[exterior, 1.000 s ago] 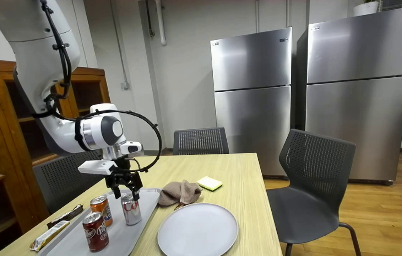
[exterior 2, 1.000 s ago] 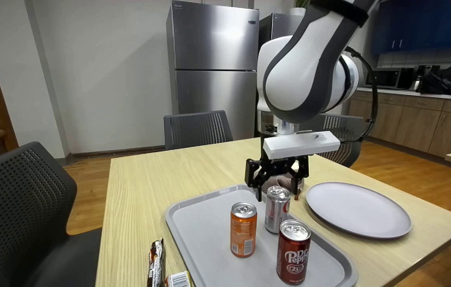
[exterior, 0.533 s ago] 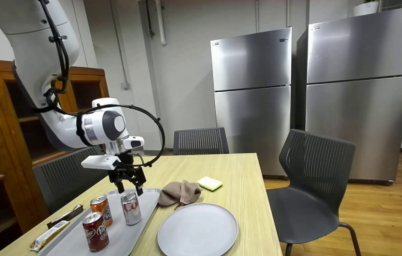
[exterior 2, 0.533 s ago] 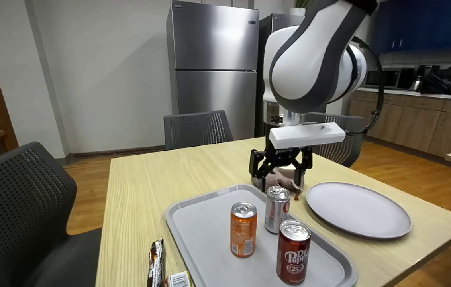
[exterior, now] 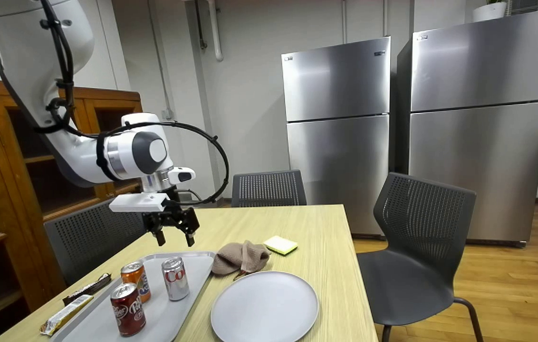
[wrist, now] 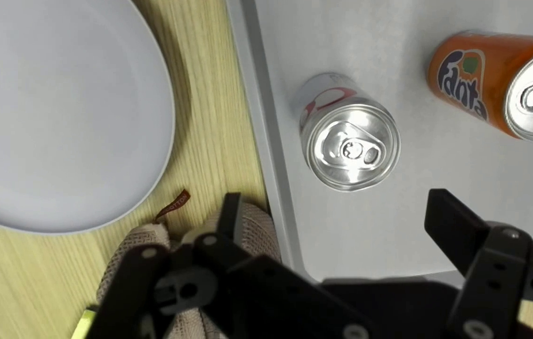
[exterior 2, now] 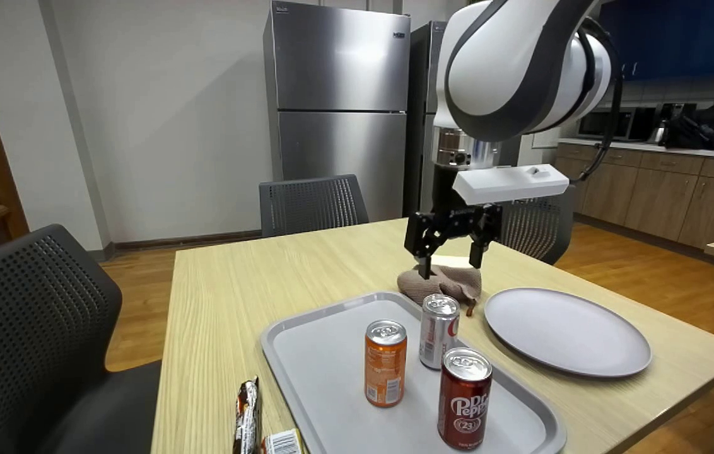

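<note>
A pale wood table point(exterior 2: 237, 284) bears every item inspected. A robot arm point(exterior 2: 508, 69) reaches over it, ending in a black gripper point(exterior 2: 450, 267). The jaws are spread wide, with nothing between them and no contact visible. Judged step: an unloaded rise above the gray tray point(exterior 2: 332, 353).

In an exterior view, the round plate point(exterior 2: 568, 331) sits off the tray at 2 o'clock. In an exterior view, a bunched brown cloth point(exterior: 240, 258) lies near the plate's 11 o'clock edge.

The silver can point(wrist: 349, 136) stands upright on the tray, nearest the gripper and below it in both exterior views. On the same tray, the Fanta can point(wrist: 490, 82) stands at 2 o'clock from it in the wrist view; the Dr Pepper can point(exterior 2: 465, 403) at 5 o'clock in an exterior view. In my judgement, closing on the silver can calls for a descent with a slight sideways correction.

In an exterior view, a yellow sponge point(exterior: 281, 244) sits just beside the cloth at 2 o'clock; a dark-wrapped bar point(exterior: 87, 288) and a yellow-wrapped bar point(exterior: 67, 314) lie outside the tray at 9 o'clock.

The wrist view omits the Dr Pepper can and the 2 bars, yet it alone makes the red tag point(wrist: 175, 203) at the cloth's edge legible.
</note>
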Robot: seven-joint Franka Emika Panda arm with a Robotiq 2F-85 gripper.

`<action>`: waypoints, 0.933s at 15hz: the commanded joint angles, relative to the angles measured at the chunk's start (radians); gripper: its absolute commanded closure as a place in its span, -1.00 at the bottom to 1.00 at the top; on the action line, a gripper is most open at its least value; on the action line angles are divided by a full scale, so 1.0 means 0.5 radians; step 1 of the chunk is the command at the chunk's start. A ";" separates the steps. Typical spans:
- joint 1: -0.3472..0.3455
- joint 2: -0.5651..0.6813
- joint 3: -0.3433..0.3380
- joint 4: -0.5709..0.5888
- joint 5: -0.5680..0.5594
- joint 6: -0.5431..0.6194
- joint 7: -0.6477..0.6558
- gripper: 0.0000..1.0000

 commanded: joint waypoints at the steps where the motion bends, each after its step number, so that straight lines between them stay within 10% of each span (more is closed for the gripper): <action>1: -0.096 -0.196 0.059 -0.141 0.046 -0.018 -0.293 -1.00; 14: -0.223 -0.358 0.022 -0.231 0.205 -0.162 -0.894 -1.00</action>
